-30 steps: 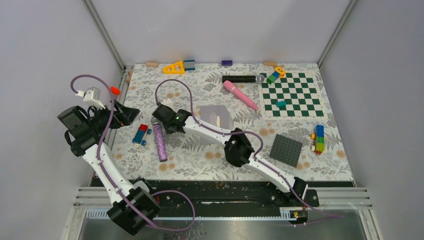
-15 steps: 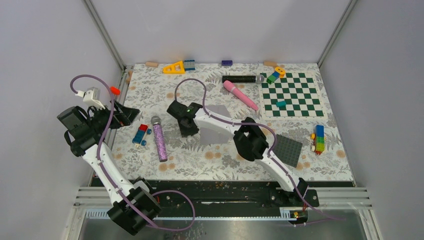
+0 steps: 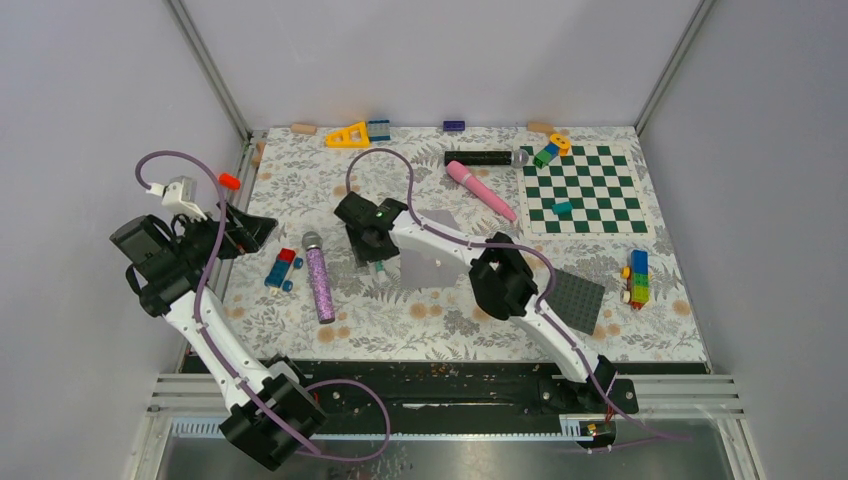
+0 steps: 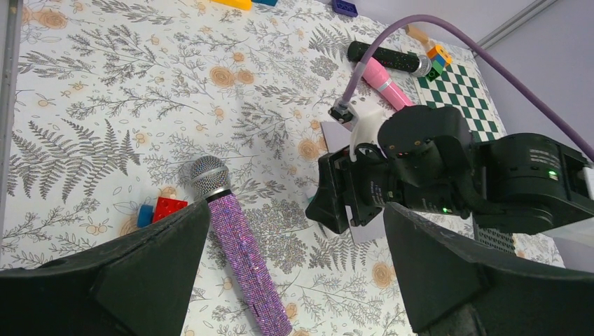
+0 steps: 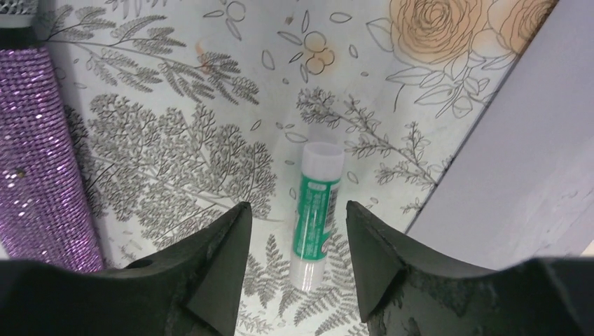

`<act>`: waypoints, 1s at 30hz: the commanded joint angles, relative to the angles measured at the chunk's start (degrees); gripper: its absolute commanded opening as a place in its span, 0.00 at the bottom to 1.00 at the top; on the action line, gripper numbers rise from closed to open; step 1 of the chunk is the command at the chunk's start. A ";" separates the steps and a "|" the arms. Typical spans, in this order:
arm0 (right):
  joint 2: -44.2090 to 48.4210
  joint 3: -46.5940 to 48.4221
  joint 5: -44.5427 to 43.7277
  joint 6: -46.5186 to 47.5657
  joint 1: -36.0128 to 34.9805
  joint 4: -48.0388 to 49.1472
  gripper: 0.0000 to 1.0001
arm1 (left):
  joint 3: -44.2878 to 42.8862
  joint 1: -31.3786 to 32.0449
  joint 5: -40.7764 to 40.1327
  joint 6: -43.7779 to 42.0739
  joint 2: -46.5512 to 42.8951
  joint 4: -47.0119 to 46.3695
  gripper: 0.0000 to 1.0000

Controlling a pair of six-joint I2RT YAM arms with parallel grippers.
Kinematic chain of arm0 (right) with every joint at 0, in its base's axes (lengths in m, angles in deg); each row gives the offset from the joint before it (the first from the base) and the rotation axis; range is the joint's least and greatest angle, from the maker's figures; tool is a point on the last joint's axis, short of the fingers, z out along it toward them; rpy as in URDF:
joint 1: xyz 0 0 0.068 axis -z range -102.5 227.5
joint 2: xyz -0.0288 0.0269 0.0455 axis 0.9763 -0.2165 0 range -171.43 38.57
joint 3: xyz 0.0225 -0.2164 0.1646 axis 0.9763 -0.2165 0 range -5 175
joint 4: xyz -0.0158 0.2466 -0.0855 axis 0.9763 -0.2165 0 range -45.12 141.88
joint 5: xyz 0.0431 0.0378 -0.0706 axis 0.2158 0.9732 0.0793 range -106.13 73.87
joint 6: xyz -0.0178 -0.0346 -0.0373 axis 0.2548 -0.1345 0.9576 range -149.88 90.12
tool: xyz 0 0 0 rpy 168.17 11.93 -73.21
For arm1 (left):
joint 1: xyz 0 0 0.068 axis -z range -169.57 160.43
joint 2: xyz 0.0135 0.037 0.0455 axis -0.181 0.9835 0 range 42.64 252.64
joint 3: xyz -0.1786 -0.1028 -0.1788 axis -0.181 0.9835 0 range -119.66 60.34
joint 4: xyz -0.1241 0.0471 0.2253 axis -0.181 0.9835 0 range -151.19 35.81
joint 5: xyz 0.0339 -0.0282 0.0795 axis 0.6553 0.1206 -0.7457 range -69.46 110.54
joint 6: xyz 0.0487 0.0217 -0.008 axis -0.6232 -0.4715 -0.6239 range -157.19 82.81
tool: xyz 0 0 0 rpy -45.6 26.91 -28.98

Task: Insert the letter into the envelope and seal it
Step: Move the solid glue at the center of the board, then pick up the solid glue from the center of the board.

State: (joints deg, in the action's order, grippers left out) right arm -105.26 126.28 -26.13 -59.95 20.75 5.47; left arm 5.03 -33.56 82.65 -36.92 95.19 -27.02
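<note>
Right gripper (image 5: 294,213) has shifted right, from beside the purple microphone (image 5: 42,140) to the left edge of the envelope (image 5: 518,140). Its fingers are closing, and a green glue stick (image 5: 316,210) lies free on the counter (image 3: 300,180) between them, apparently about to be grasped. Left gripper (image 4: 294,208) hangs at left, fingers wide apart, empty. The letter is not visible, possibly already inside the envelope; gluing seems still to come.

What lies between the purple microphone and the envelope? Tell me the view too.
A green-and-white glue stick lies flat between the purple microphone and the envelope, below the open right gripper; the right wrist view shows it.
</note>
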 commanded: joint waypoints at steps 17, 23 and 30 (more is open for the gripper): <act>-1.33 1.38 1.01 3.29 1.97 1.33 0.04 | -0.33 -1.19 3.66 -1.05 -0.35 -0.99 0.99; 5.81 3.02 8.03 6.11 5.11 2.89 0.00 | -0.15 0.26 4.60 -0.44 0.18 -2.89 0.99; 24.49 -9.10 19.43 8.31 11.07 7.51 0.00 | -2.70 19.35 -6.77 0.91 -0.32 -5.19 0.99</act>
State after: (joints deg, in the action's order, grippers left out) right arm -96.21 120.71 -13.98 -53.78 28.03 9.58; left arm 4.99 -24.23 82.15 -36.72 95.26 -28.07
